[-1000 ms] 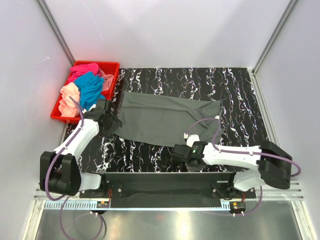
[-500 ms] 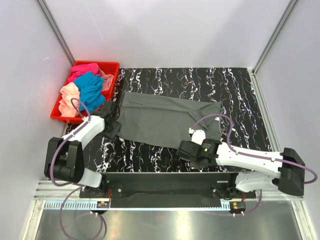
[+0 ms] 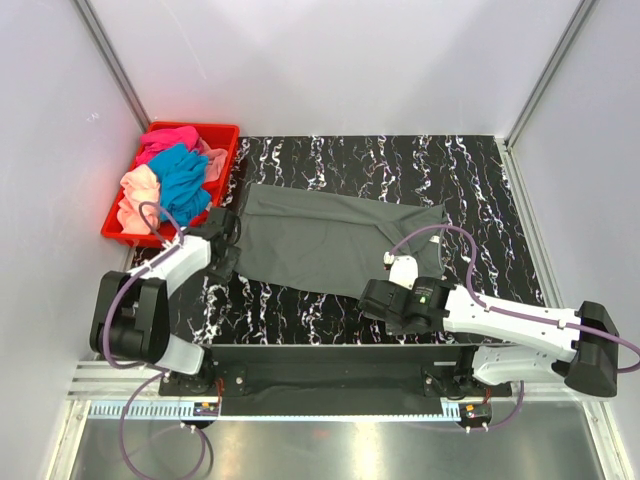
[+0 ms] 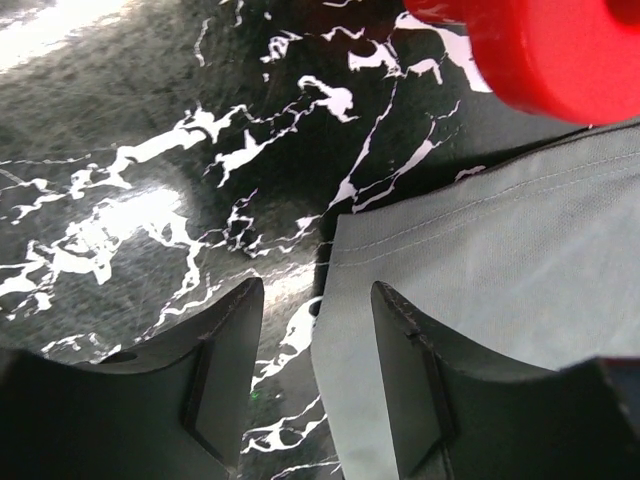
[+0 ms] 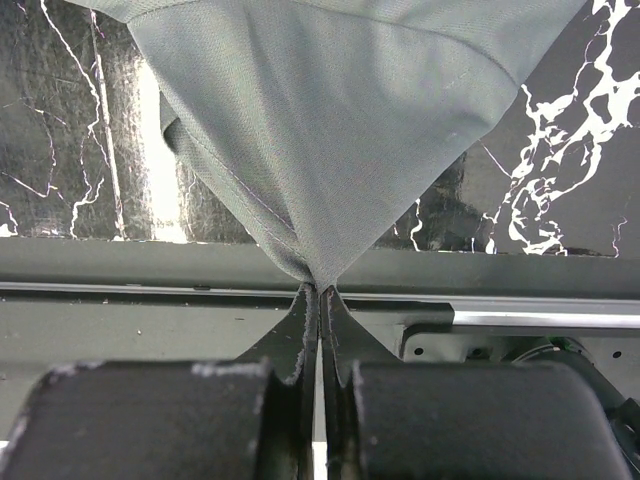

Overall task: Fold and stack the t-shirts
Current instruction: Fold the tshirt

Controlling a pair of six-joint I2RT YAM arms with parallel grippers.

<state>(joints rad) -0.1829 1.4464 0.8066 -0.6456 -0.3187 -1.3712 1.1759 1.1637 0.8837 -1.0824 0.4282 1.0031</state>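
A dark grey t-shirt (image 3: 330,238) lies spread on the black marble table (image 3: 470,180). My left gripper (image 3: 222,246) is at its left edge. In the left wrist view the gripper (image 4: 315,300) stands open, its jaws either side of the shirt's (image 4: 480,260) hemmed edge, one finger (image 4: 405,360) over the cloth. My right gripper (image 3: 366,297) is at the shirt's near edge. In the right wrist view it (image 5: 318,287) is shut on a pinched fold of the grey cloth (image 5: 340,120), which rises taut from the tips. Pink (image 3: 165,140), teal (image 3: 185,178) and peach (image 3: 135,195) t-shirts lie heaped in the crate.
The red plastic crate (image 3: 222,130) stands at the table's back left, close to my left gripper, and its rim (image 4: 540,50) shows in the left wrist view. A metal rail (image 5: 150,265) runs along the near table edge under my right gripper. White walls enclose the table.
My left gripper has come down at the shirt's left edge and its jaws have narrowed a little. My right arm has risen, still pinching the near edge.
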